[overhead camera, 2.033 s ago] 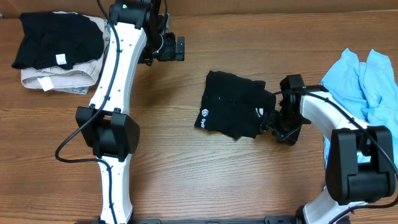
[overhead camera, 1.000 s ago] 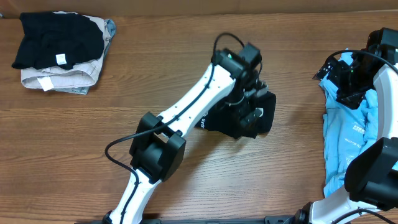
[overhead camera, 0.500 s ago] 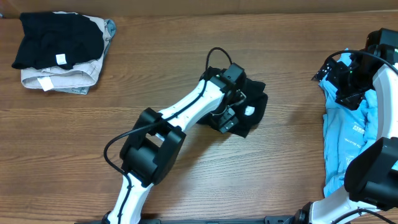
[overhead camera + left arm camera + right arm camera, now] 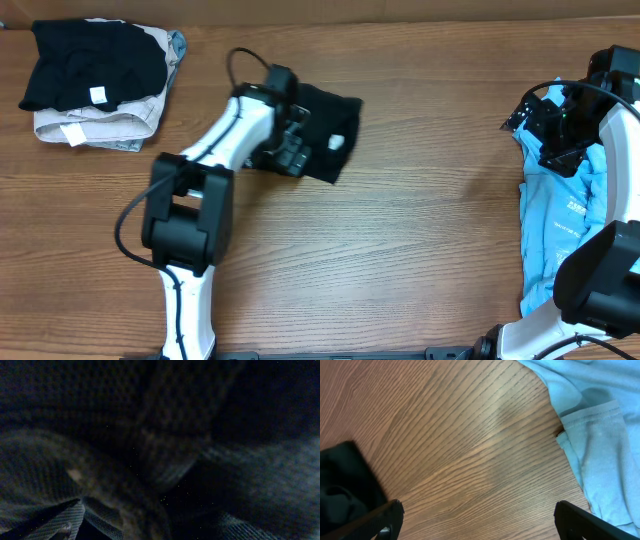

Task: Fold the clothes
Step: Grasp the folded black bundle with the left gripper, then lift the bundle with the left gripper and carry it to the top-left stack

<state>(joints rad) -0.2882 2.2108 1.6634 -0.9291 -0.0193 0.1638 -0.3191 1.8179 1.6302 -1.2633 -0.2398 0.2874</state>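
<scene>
A folded black garment (image 4: 338,118) with a small white tag lies on the wooden table, left of centre near the back. My left gripper (image 4: 293,150) sits on its left part, pressed into the cloth. The left wrist view shows only dark knit fabric (image 4: 150,440), with the fingers hidden, and nothing shows a pinch on the cloth. A light blue T-shirt (image 4: 562,222) with white print lies crumpled at the right edge. My right gripper (image 4: 560,125) hangs over its upper left hem, open and empty (image 4: 482,525), with bare wood between the fingers and the blue hem (image 4: 592,435) to the right.
A stack of folded clothes stands at the back left corner: a black piece with a white tag (image 4: 90,62) on top of beige ones (image 4: 95,128). The left arm (image 4: 190,200) stretches from the front edge up to the black garment.
The left gripper has swept from the table's centre toward the back left, and the folded black garment has slid along with it. The right arm has moved up and away from the black garment to above the blue T-shirt.
</scene>
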